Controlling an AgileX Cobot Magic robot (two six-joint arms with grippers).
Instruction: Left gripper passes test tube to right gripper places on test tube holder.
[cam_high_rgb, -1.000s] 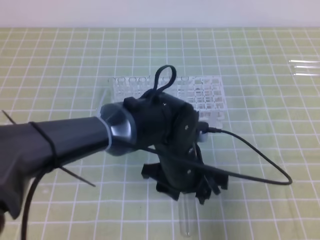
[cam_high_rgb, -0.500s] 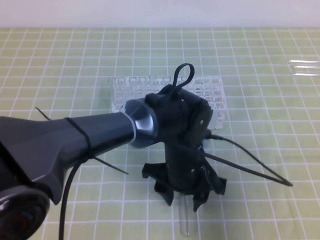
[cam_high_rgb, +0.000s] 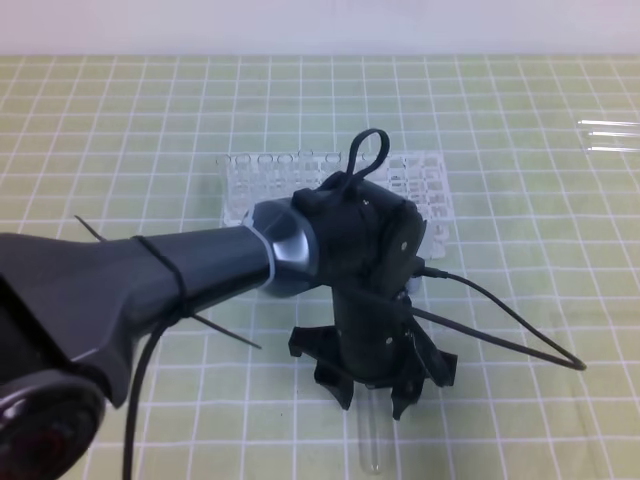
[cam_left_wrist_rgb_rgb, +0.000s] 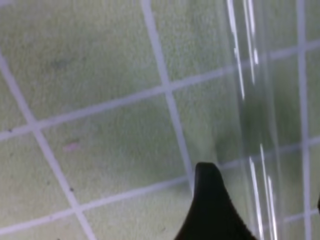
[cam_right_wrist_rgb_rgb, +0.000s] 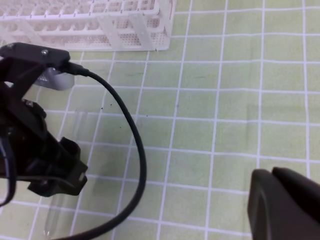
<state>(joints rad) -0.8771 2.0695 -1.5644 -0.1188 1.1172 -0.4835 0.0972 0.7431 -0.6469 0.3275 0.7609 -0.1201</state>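
The test tube (cam_high_rgb: 372, 440) is a thin, clear glass cylinder lying flat on the green grid mat (cam_high_rgb: 520, 110), its rounded end toward the near edge of the exterior high view; only that lower stretch shows, the rest hidden under the arm. In the left wrist view it appears as a faint transparent band with bright streaks (cam_left_wrist_rgb_rgb: 252, 125) running up the right side, just beside one black fingertip (cam_left_wrist_rgb_rgb: 210, 200). The left gripper (cam_high_rgb: 372, 385) hangs directly over the tube with its fingers spread apart, straddling the glass without clamping it. The right gripper (cam_right_wrist_rgb_rgb: 287, 205) sits well off to the side, fingers pressed together and empty. The white test tube holder (cam_high_rgb: 415, 195) stands behind the arm. Compared with half a second ago, the arm has barely shifted, and the tube lies where it did.
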